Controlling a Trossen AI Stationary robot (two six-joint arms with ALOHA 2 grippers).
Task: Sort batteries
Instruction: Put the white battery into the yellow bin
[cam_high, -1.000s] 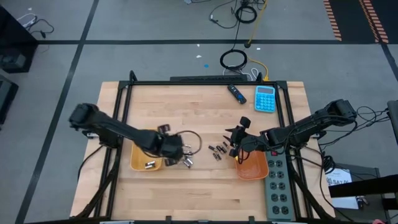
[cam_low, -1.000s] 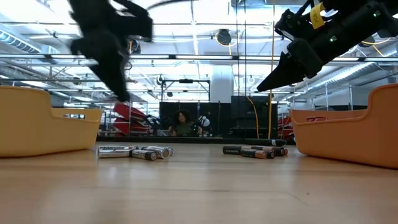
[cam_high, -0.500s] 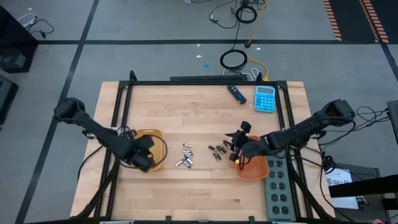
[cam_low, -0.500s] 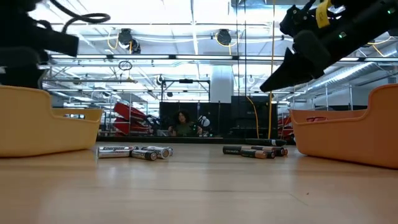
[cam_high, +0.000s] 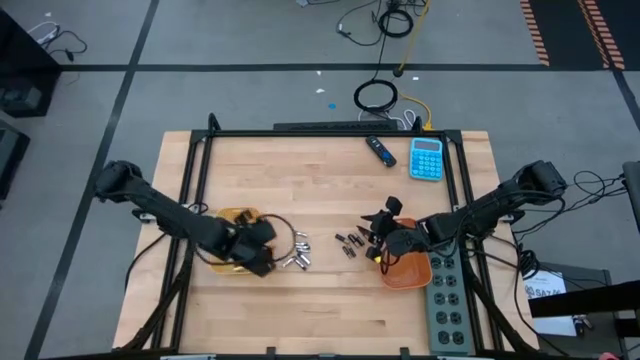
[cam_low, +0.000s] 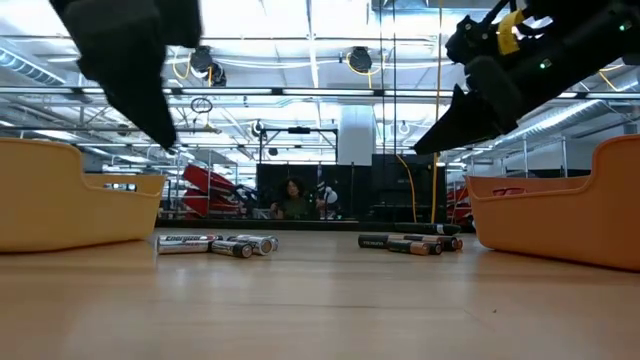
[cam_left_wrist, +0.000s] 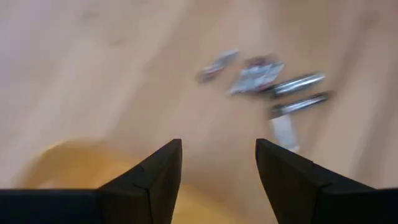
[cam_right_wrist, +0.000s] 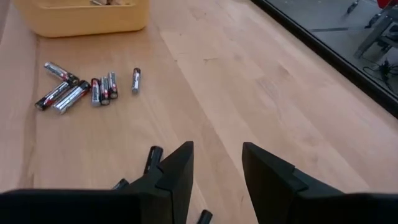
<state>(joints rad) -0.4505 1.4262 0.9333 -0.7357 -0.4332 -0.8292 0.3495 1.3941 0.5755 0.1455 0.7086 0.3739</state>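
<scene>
Several silver batteries (cam_high: 298, 257) lie on the wooden table between the two trays, and several thinner dark batteries (cam_high: 349, 243) lie to their right. My left gripper (cam_high: 262, 250) hangs open over the right rim of the yellow tray (cam_high: 226, 218). In its wrist view the fingers (cam_left_wrist: 217, 146) are spread with nothing between them, and the silver batteries (cam_left_wrist: 267, 81) lie ahead. My right gripper (cam_high: 375, 240) hovers open by the left rim of the orange tray (cam_high: 407, 272), above the dark batteries (cam_right_wrist: 152, 155), with nothing between its fingers (cam_right_wrist: 217, 149).
A blue calculator (cam_high: 427, 158) and a dark remote control (cam_high: 379, 149) lie at the table's far right. A grey power strip (cam_high: 446, 300) runs along the right edge, beside the orange tray. Bare wood lies across the far half and the near middle.
My left gripper went from beside the silver batteries toward the table's left edge, out over the yellow tray. It then came back right to the tray's right rim. My right gripper has held nearly still above the dark batteries.
</scene>
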